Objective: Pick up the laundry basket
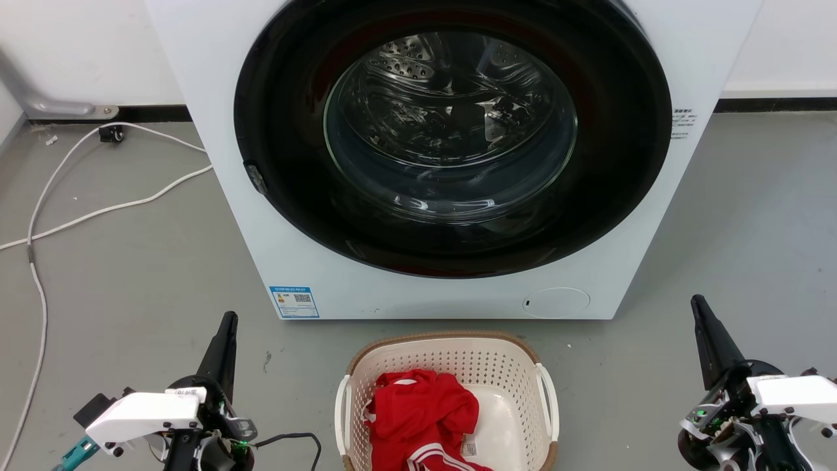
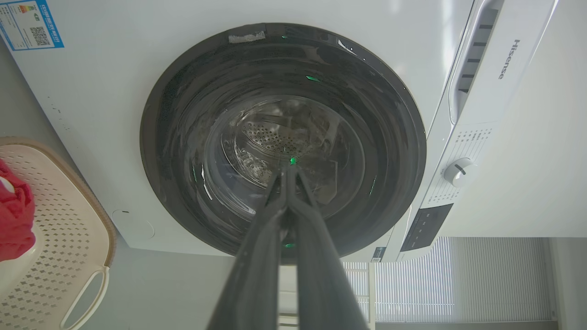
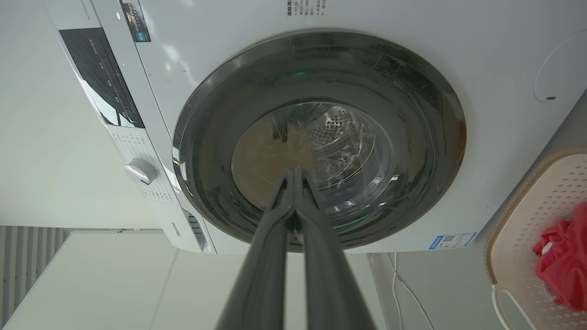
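Laundry basket [image 1: 451,362] stood on the floor [image 1: 131,261] just before the washer [image 1: 216,98], red garment [image 1: 425,405] inside, left gripper [image 1: 229,320] and right gripper [image 1: 700,307] flanked it, both apart from it, each with jaws pressed together.

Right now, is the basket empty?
No, a red garment lies inside the laundry basket.

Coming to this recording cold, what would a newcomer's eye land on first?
The white washer, with its big dark round glass door, takes up the top of the head view. Just in front of it sits the laundry basket with a bright red garment inside. The left gripper and right gripper flank the basket, both shut and apart from it.
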`<state>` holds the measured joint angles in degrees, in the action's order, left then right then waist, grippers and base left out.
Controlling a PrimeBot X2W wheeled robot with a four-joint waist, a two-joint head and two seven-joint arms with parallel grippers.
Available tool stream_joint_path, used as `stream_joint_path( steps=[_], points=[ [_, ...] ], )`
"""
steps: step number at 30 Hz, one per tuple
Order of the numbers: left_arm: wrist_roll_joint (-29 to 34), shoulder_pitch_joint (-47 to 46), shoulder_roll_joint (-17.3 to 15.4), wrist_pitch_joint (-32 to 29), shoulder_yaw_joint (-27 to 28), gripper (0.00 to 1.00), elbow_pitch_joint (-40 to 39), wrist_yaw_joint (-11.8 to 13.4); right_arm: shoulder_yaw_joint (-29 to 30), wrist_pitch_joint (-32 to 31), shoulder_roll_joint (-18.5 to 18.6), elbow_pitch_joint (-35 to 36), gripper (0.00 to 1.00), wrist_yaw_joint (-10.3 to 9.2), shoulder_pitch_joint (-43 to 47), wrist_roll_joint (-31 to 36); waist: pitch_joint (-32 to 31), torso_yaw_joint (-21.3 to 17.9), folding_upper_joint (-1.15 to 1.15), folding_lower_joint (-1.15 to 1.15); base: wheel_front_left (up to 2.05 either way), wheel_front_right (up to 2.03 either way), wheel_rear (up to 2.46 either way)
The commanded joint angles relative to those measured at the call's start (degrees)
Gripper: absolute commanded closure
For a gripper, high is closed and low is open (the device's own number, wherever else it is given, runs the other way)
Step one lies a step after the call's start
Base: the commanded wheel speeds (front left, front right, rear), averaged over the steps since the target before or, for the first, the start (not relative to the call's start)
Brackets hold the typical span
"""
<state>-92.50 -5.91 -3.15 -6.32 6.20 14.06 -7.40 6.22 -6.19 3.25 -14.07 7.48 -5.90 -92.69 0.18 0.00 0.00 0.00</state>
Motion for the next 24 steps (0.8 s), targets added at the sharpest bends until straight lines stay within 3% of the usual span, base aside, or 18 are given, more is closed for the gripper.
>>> stream_joint_path(
  steps=[1, 24],
  points=[
    [0.16, -0.60, 0.05, -0.09, 0.19, 1.00, 0.08, -0.16, 0.10, -0.20, -0.20, -0.07, 1.00, 0.02, -0.61, 0.46, 0.00, 0.00, 0.00, 0.00, 0.00, 0.00, 0.00],
    [0.24, -0.61, 0.10, -0.16, 0.28, 1.00, 0.07, -0.16, 0.20, -0.30, -0.27, -0.07, 1.00, 0.02, -0.63, 0.48, 0.00, 0.00, 0.00, 0.00, 0.00, 0.00, 0.00]
  ],
)
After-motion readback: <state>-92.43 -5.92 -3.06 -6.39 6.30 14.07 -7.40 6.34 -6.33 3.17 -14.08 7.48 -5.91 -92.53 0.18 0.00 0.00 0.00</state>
